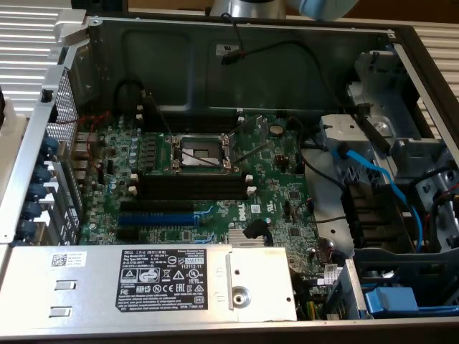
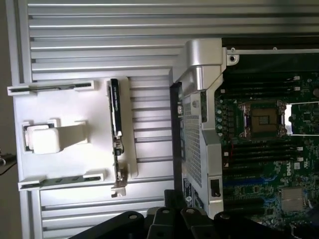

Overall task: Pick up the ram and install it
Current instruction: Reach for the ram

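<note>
In the white holder [image 2: 65, 107] — the ram [image 2: 114, 107], untouched; jaws closed.

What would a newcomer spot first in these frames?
The open computer case with its green motherboard, a bare CPU socket at the board's middle and empty black memory slots right beside it. In the wrist view, the ram stands on edge in a white holder on ribbed metal outside the case, untouched.

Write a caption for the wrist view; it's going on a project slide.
The ram rests in a white holder beside the open computer case, not yet picked up.
</note>
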Motion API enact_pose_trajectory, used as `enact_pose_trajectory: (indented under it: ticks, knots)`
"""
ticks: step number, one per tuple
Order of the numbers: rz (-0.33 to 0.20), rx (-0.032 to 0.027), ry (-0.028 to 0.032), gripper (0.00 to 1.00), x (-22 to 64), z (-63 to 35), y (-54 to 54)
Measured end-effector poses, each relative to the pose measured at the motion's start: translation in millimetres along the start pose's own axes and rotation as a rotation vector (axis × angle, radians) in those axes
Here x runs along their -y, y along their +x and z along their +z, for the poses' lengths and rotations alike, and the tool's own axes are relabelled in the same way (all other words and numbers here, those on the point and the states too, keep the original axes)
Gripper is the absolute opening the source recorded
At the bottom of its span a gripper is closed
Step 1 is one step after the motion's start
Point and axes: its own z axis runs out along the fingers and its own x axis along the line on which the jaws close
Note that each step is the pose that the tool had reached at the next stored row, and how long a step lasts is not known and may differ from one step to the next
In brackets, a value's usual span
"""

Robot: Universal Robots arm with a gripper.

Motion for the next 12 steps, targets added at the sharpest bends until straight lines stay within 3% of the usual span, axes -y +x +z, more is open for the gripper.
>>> enact_pose_trajectory:
  ticks: [8,12]
  knots:
    - [0.0,-0.0049,0.0004,0.11,9.0,4.9,33.6]
    - [0.0,-0.0118,0.0008,0.11,10.9,7.9,52.3]
